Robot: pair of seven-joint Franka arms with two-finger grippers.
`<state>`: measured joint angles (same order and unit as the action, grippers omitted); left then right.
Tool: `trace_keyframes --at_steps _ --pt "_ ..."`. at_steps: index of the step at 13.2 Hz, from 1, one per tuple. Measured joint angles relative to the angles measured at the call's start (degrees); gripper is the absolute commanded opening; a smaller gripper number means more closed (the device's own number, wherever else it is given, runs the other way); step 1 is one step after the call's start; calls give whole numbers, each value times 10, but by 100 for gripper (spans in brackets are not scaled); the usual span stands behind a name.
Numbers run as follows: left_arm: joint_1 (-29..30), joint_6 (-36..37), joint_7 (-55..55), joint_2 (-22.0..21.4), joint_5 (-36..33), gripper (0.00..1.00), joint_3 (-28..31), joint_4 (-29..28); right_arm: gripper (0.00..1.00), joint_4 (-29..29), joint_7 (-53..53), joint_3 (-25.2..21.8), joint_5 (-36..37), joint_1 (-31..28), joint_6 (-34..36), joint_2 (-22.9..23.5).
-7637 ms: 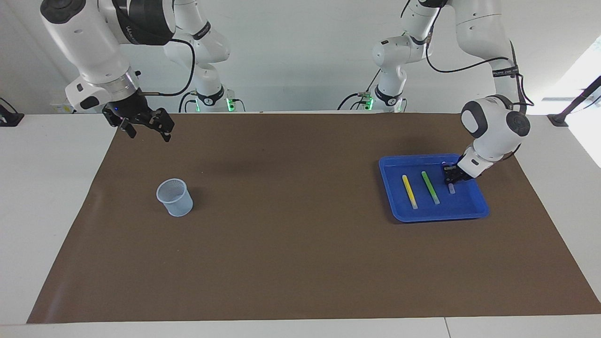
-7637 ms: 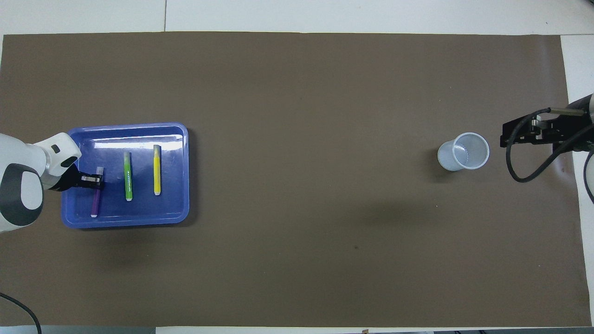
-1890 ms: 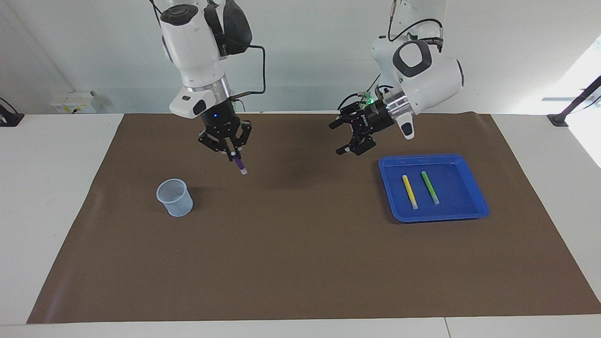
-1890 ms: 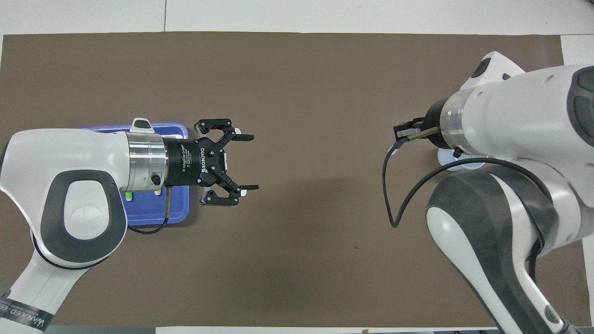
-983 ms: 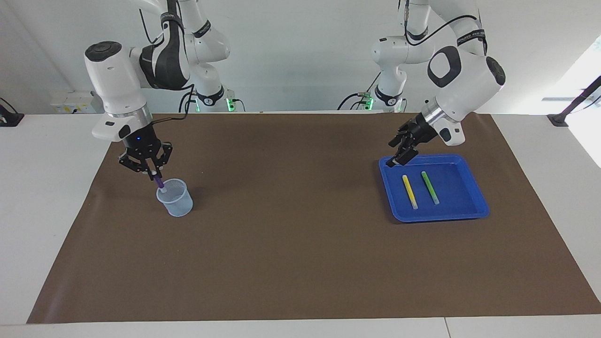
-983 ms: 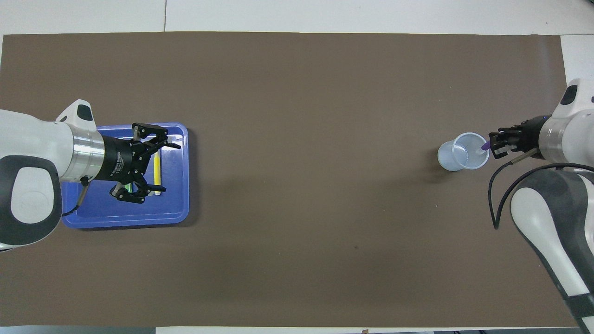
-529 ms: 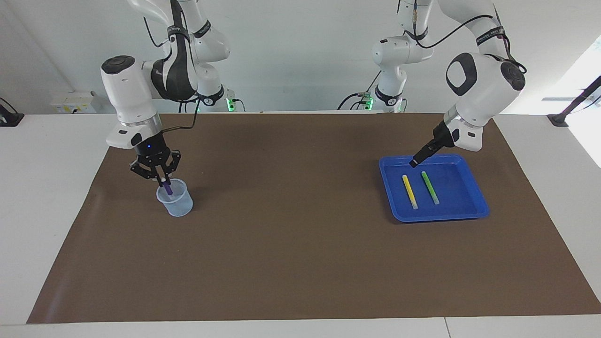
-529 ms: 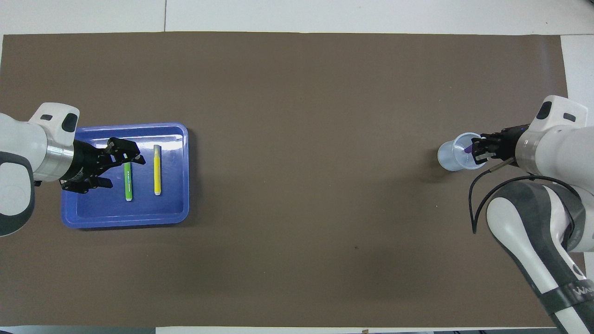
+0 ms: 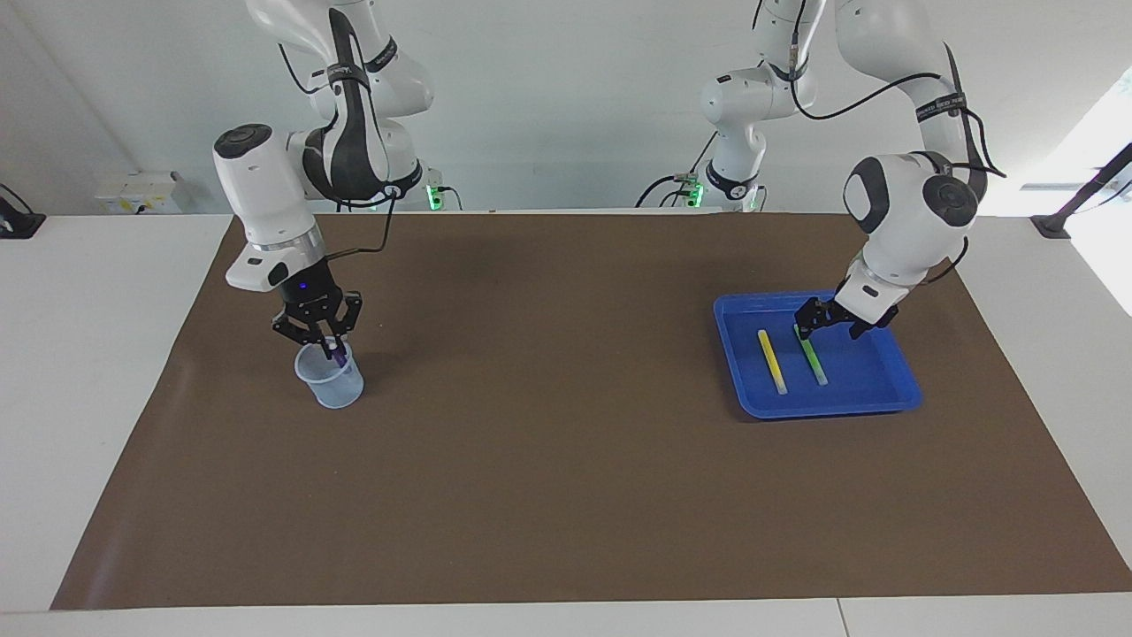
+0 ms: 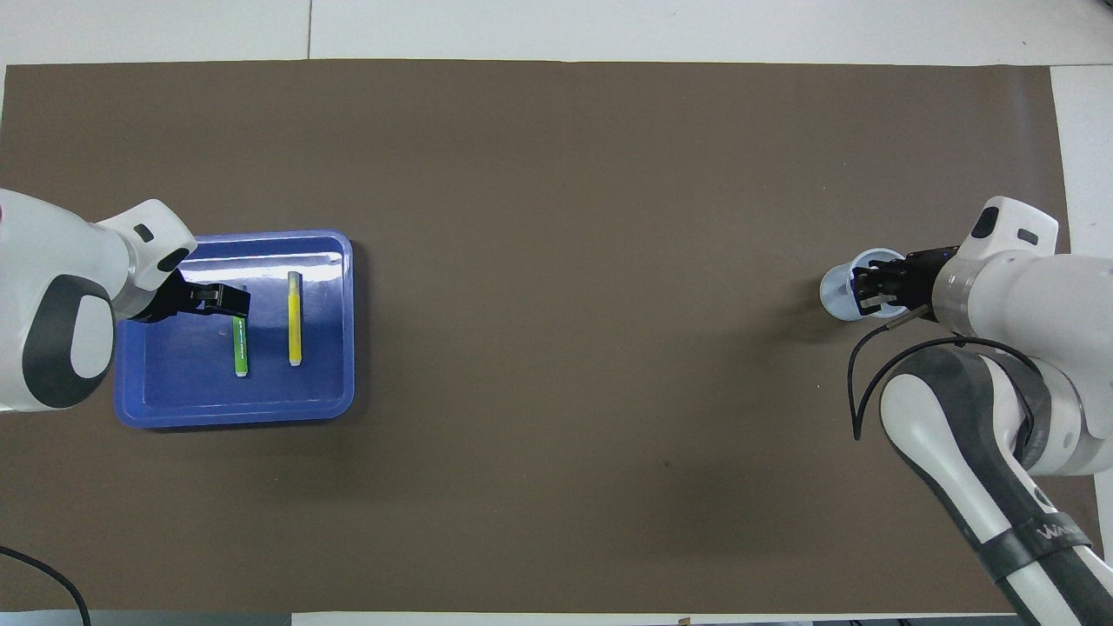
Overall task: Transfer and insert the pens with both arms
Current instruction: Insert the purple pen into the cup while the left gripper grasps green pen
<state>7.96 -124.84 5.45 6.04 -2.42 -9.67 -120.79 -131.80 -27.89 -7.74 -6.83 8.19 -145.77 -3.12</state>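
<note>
A translucent pale blue cup (image 9: 329, 380) (image 10: 835, 291) stands on the brown mat toward the right arm's end. My right gripper (image 9: 329, 347) (image 10: 859, 291) hangs over the cup's mouth, shut on the purple pen (image 9: 337, 354), whose lower end dips inside the rim. The overhead view hides that pen under the gripper. Toward the left arm's end, the blue tray (image 9: 831, 405) (image 10: 261, 416) holds the yellow pen (image 9: 771, 361) (image 10: 295, 317) and the green pen (image 9: 810, 354) (image 10: 240, 346) side by side. My left gripper (image 9: 829, 329) (image 10: 233, 300) is open, above the tray, its fingers over the green pen.
The brown mat (image 9: 566, 442) covers most of the white table (image 9: 88, 354). A thin black angled stand (image 9: 1083, 199) is fixed at the table's corner near the left arm's base. Both arms' cables hang close to their wrists.
The right gripper has moved over the cup and lowered the purple pen's tip into it. The left gripper has risen and opened.
</note>
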Motion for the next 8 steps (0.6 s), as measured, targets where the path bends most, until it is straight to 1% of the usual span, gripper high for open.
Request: trace_keyframes --at_steps 4,6,8 --pt "1 -71 15 39 -14 99 1 -28 0 -8 0 1 -34 10 -24 7" --pt "1 -81 17 47 -14 92 1 -34 0 -9 0 3 -36 12 -27 8" --pt "1 -82 18 49 -14 90 1 -34 0 -10 0 4 -36 12 -28 8"
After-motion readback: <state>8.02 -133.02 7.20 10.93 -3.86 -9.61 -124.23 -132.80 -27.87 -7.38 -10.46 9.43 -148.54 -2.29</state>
